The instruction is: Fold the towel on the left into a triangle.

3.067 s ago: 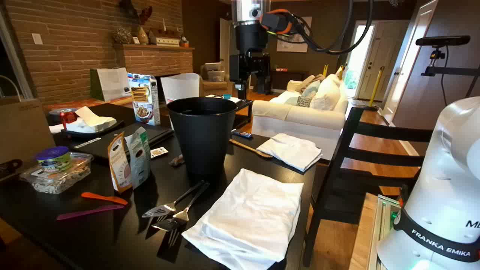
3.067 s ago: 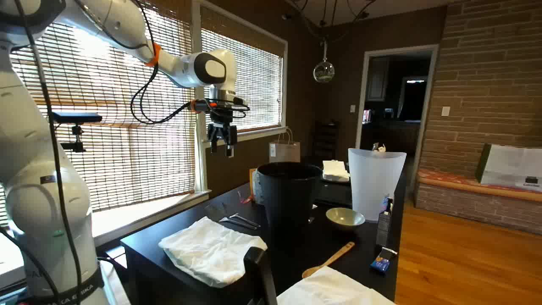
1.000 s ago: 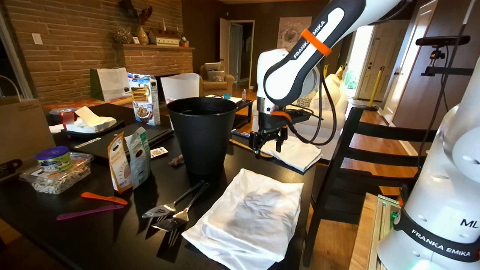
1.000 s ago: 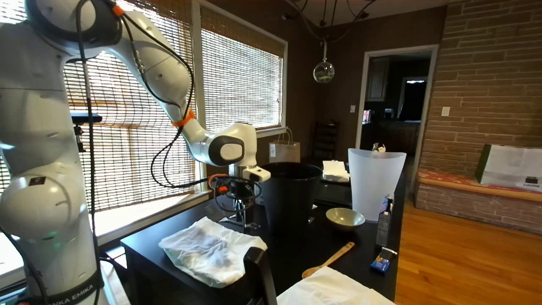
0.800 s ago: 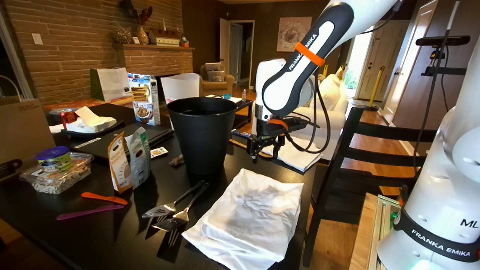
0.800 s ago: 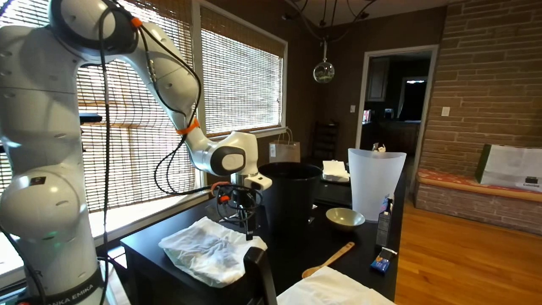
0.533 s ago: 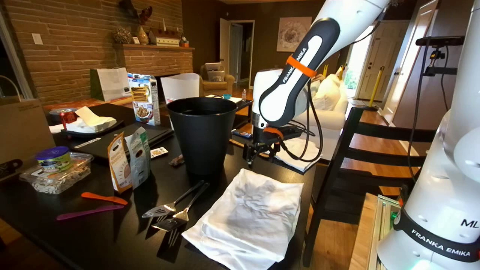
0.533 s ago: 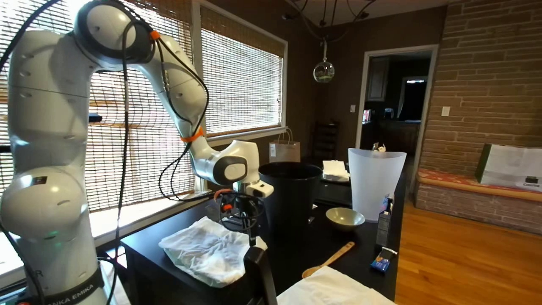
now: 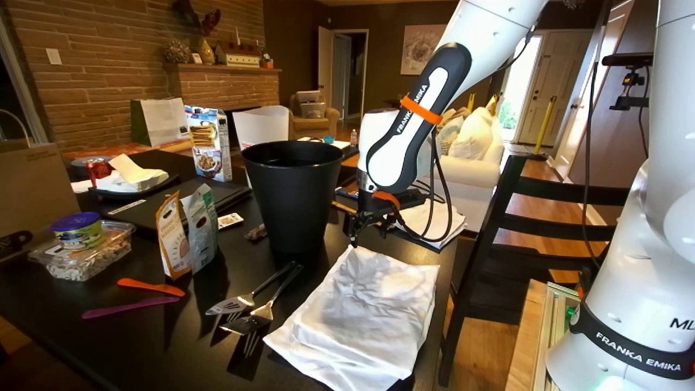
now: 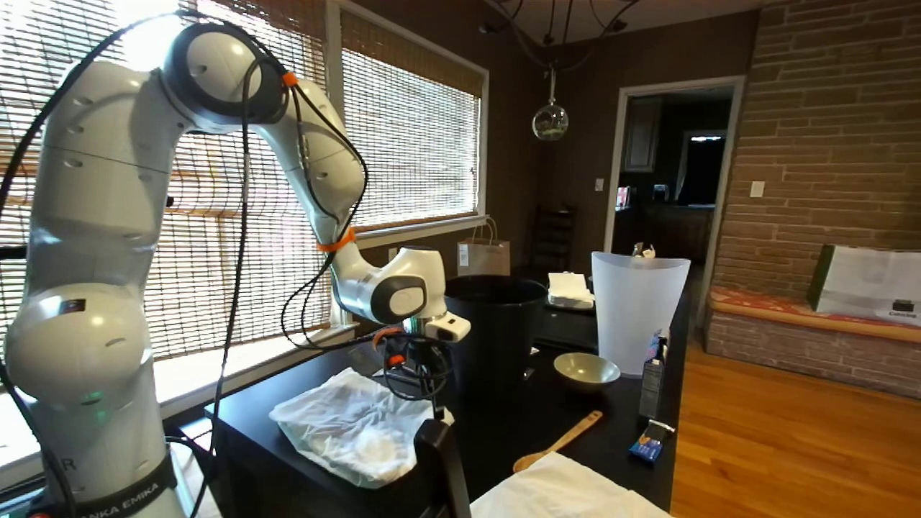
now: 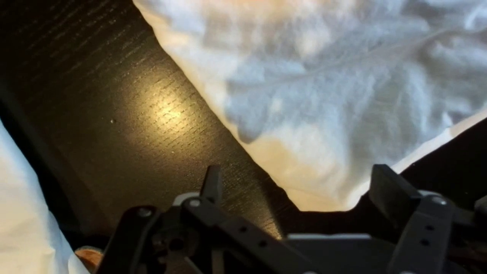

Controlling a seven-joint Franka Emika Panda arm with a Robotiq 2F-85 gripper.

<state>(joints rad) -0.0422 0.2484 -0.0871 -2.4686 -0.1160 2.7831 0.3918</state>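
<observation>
While my Robotiq gripper (image 11: 298, 182) hangs at one corner of the towel (image 9: 364, 309), its jaws stand wide apart. My arm (image 10: 101, 180) arches above the black table (image 9: 179, 347) in both exterior views.

Wrist view: the tapered corner of the towel reaches into the gap between my fingers, as seen from this camera. One finger (image 11: 388, 192) overlaps the towel's edge from this angle; I cannot tell whether it makes contact.

Towel location: the towel lies on the table, near the edge beside the ladder-back chair (image 9: 559, 193). Its outline is roughly four-sided, its top surface is wrinkled, and stacked layers show along its side in an exterior view. Shadow covers part of it.

Adjacent items: the black bin (image 10: 496, 338) stands upright near the same corner. A slotted metal turner (image 9: 232, 305) and a second metal utensil (image 9: 263, 312) lie just beside the towel, handles directed toward the bin's base.

Outlying items: a smaller folded white cloth (image 10: 565, 496) lies apart from the towel. The head of a wooden spoon (image 10: 575, 432) lies at the border of that cloth. A shallow bowl (image 10: 586, 370) sits beside a translucent white bin (image 10: 634, 316). An orange plastic knife (image 9: 149, 286) and a purple plastic knife (image 9: 130, 308) lie near an orange-and-white pouch (image 9: 174, 239) and a grey-green pouch (image 9: 201, 233), both standing upright.
</observation>
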